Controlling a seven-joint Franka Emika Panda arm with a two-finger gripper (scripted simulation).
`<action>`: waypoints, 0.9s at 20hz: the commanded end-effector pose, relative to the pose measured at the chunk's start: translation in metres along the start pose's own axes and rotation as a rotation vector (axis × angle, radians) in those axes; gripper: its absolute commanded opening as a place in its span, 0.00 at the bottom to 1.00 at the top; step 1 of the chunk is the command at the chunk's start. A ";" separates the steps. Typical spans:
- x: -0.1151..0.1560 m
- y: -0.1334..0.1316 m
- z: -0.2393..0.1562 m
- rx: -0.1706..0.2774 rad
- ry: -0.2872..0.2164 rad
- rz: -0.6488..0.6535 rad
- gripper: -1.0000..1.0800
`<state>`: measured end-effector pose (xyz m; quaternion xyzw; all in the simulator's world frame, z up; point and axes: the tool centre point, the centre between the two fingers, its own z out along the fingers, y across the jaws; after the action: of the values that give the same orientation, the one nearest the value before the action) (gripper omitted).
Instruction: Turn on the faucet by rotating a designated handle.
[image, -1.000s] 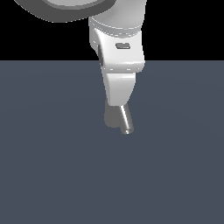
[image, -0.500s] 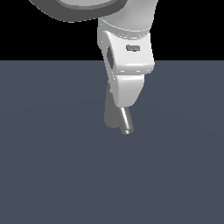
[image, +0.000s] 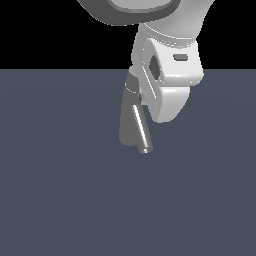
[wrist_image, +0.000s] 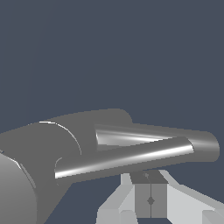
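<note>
Grey faucet (image: 131, 120) reached, gripper (wrist_image: 150, 200) pressed shut beside handle (wrist_image: 124, 160); gripping nothing; rotation judged barely begun.

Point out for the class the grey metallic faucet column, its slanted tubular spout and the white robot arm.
Grey metallic faucet column (image: 127, 125): exterior view, lower body.
Slanted tubular spout (image: 141, 129): exterior view, mid-tube.
White robot arm (image: 172, 75): exterior view, wrist housing.

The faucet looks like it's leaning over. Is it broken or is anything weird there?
Nothing looks broken. The faucet does lean, but it looks whole, with no dent, crack or water spilled around it. Its spout slants down to a bright tip. The white robot arm hides only part of the faucet's right edge.
</note>
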<state>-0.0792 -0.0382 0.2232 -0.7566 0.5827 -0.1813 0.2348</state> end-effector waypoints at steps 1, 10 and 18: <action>0.031 0.010 -0.001 -0.009 0.027 0.036 0.00; 0.024 -0.008 -0.001 -0.001 0.006 0.006 0.00; 0.046 -0.018 -0.001 -0.004 0.013 0.016 0.00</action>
<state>-0.0573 -0.0562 0.2342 -0.7624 0.5754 -0.1774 0.2368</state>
